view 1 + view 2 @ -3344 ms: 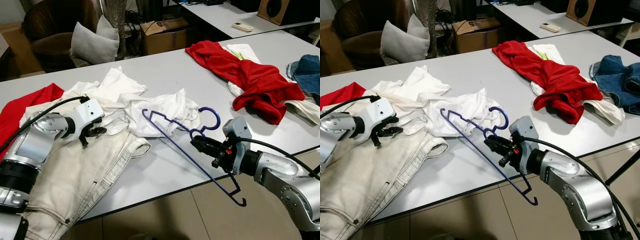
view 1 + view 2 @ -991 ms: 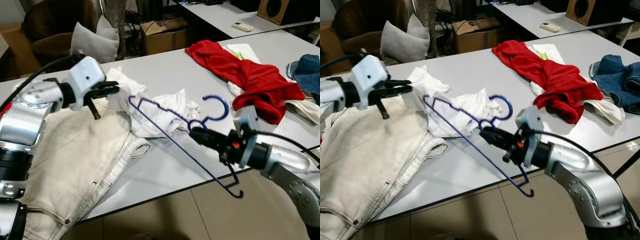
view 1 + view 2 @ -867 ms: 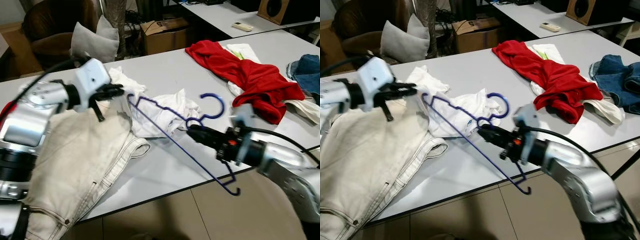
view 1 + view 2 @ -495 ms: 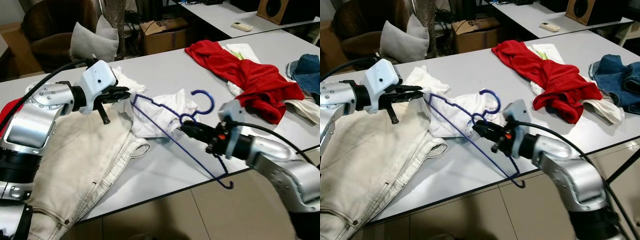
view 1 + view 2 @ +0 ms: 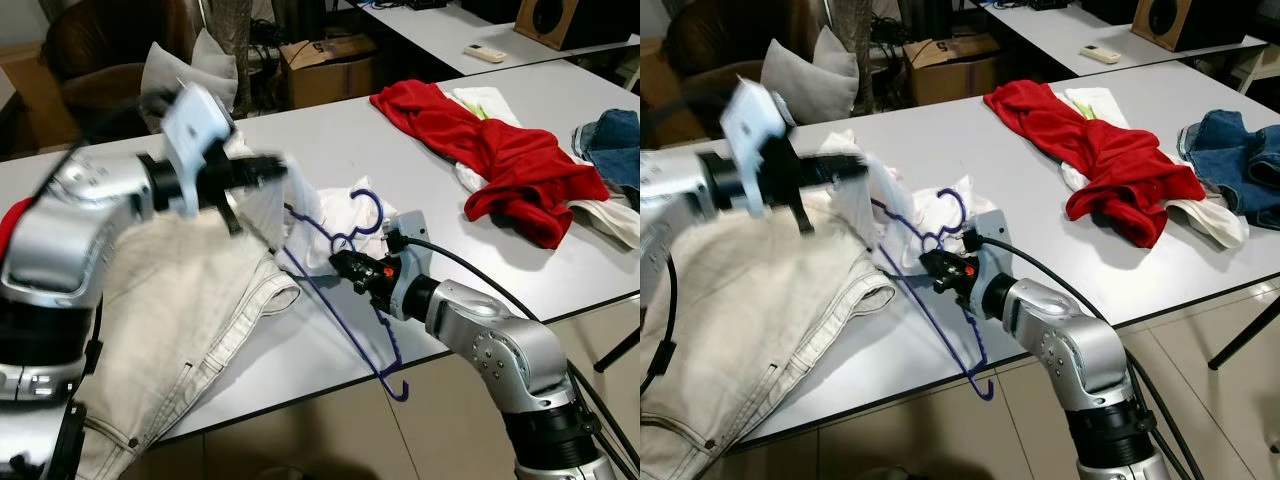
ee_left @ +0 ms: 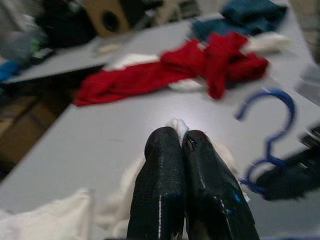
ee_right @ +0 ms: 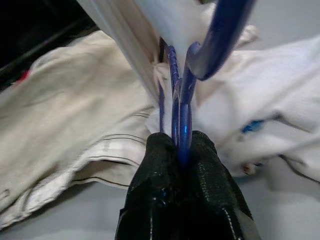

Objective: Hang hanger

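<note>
A grey table [image 5: 330, 130] crosses the frame; upper left stands a brown armchair [image 5: 95, 70], beige tiled floor [image 5: 440, 440] below.

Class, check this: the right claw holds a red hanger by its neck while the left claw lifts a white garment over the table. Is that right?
Not quite: the hanger is blue, not red, as the right wrist view shows close up. The rest holds: the right claw grips it by the neck, and the left claw lifts the white garment over the table.

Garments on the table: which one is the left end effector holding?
The white shirt beside the beige trousers. The left end effector is pinched on its fabric, lifting it beside the blue hanger; the red garment and jeans lie untouched further right.
</note>
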Robot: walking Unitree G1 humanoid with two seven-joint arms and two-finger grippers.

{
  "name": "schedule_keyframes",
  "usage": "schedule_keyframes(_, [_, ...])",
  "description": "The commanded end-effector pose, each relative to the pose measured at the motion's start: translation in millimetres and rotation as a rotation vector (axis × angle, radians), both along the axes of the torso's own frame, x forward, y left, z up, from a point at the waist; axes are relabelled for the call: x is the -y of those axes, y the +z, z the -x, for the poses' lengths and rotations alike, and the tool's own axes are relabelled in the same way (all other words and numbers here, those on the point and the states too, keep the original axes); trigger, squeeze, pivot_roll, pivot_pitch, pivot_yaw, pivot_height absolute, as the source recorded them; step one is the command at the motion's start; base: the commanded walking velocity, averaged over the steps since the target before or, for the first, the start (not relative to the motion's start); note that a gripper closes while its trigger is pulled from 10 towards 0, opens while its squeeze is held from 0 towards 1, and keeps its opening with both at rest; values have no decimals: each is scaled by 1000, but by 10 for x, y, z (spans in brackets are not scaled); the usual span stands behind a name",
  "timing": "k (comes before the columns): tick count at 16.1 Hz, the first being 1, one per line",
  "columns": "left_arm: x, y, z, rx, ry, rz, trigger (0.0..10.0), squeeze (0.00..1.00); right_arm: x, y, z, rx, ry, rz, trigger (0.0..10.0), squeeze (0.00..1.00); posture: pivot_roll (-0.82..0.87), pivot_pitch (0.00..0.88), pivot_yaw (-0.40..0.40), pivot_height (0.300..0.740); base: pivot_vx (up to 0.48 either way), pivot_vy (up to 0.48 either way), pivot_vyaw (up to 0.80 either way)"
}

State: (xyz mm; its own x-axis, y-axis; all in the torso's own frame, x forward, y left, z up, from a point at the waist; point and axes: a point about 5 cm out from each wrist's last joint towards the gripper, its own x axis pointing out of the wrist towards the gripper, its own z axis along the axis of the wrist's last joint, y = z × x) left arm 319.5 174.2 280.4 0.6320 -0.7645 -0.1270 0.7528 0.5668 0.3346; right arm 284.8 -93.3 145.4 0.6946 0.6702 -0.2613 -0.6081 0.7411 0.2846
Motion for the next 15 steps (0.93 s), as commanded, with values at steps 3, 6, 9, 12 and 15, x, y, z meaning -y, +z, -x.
schedule_keyframes(3, [-226,168,-36,73,120,-2,0,0,290,-50,-58,-38,-134,78,10000,0,24,0,79,740,0,0,0])
schedule_keyframes(6, [-480,208,-92,125,295,-25,0,0,714,213,-54,66,-206,98,10000,0,23,0,73,740,0,0,0])
schedule_keyframes(9, [-557,232,-125,161,330,-17,0,0,857,669,22,258,-149,-77,10000,0,9,0,71,740,0,0,0])
schedule_keyframes(12, [-388,95,-125,136,251,18,0,0,779,378,191,106,-48,5,10000,0,7,0,66,740,0,0,0])
schedule_keyframes(15, [-292,84,-114,141,216,62,0,0,803,268,189,35,-111,-31,10000,0,6,0,65,740,0,0,0])
